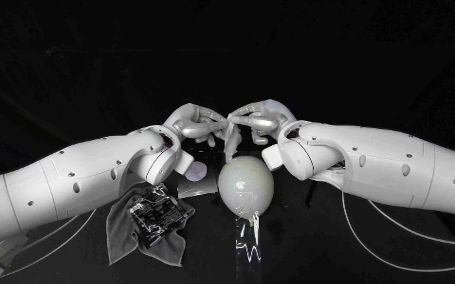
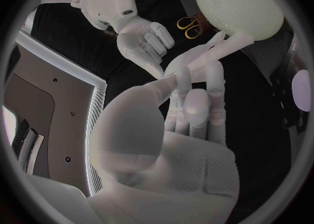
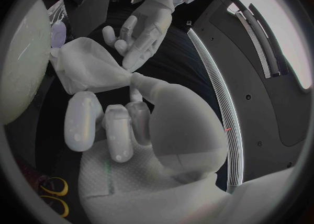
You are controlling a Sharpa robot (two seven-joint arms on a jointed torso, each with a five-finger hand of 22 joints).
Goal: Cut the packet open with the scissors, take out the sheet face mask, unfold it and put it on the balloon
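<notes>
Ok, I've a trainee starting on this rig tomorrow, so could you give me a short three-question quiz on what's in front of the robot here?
1. True or false: the mask is already spread over the balloon.
2. The handles of the scissors are: A red, B yellow, C blue.
3. On which side of the balloon, the robot's own, does the grey cloth lie?
Key: 1 false; 2 B; 3 left.
</notes>
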